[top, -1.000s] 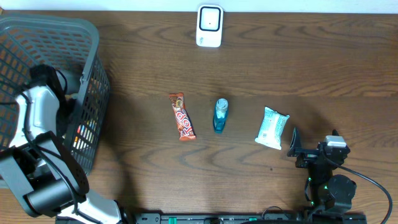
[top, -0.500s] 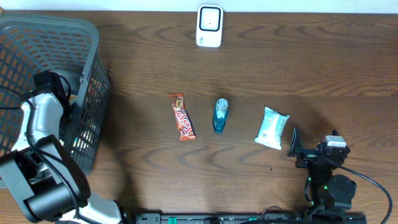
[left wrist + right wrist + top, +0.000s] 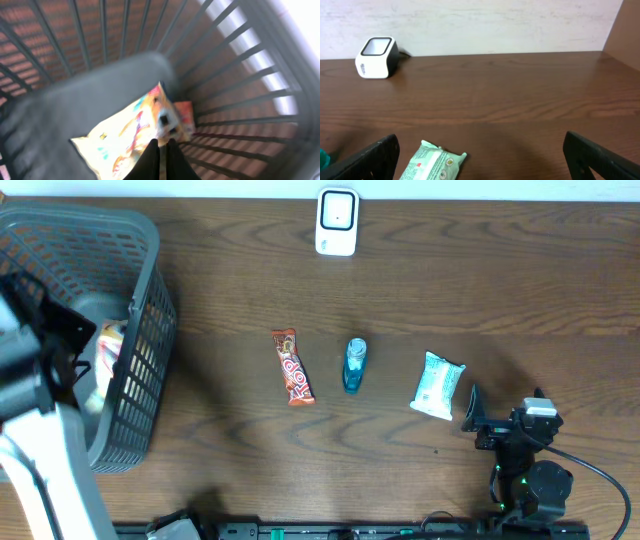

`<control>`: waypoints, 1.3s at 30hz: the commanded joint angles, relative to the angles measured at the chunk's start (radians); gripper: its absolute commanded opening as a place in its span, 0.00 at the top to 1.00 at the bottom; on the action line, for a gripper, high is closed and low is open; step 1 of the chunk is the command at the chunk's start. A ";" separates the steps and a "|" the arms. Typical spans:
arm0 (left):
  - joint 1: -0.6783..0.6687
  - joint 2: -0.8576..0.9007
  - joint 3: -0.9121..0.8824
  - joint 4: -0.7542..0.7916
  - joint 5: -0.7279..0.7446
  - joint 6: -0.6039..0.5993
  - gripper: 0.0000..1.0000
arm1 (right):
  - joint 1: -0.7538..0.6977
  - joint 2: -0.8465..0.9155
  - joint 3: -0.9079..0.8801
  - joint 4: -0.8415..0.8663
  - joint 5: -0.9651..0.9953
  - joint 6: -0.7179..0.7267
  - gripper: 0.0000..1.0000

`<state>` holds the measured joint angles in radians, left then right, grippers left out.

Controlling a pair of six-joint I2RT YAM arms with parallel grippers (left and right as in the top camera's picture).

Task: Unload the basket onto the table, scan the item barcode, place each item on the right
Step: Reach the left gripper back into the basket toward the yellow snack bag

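left gripper [image 3: 162, 146] is pinched fully closed up by the basket [image 3: 145, 395] rim, tips well above the colourful snack packet [image 3: 125, 137]. the packet lies diagonally on the basket floor, by the wall on the scanner [image 3: 337, 222] side. right gripper [image 3: 480, 142] sits wide open, well away from the basket, so i'd call this the left one's job.
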<state>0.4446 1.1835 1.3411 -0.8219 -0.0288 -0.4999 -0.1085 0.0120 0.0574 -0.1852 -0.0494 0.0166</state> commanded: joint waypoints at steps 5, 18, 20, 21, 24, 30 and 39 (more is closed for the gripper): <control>0.005 -0.159 0.000 0.025 -0.061 -0.040 0.62 | 0.008 -0.005 -0.003 0.000 -0.002 -0.011 0.01; 0.004 0.187 -0.002 -0.122 -0.160 0.106 0.02 | 0.008 -0.005 -0.003 0.000 -0.002 -0.011 0.01; 0.004 0.279 -0.002 -0.136 -0.127 0.151 0.02 | 0.008 -0.005 -0.003 0.000 -0.002 -0.011 0.01; 0.004 0.328 -0.002 -0.142 -0.113 0.167 0.02 | 0.008 -0.005 -0.003 0.000 -0.002 -0.011 0.01; 0.004 0.454 -0.002 -0.146 -0.109 0.193 0.02 | 0.008 -0.005 -0.003 0.000 -0.002 -0.011 0.01; 0.003 0.614 -0.002 -0.137 0.013 0.287 0.02 | 0.008 -0.005 -0.003 0.000 -0.002 -0.011 0.01; 0.003 0.725 -0.096 -0.053 0.067 0.316 0.06 | 0.008 -0.005 -0.003 0.000 -0.002 -0.011 0.01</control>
<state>0.4450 1.8687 1.2930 -0.8825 0.0109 -0.2134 -0.1085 0.0120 0.0574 -0.1848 -0.0494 0.0166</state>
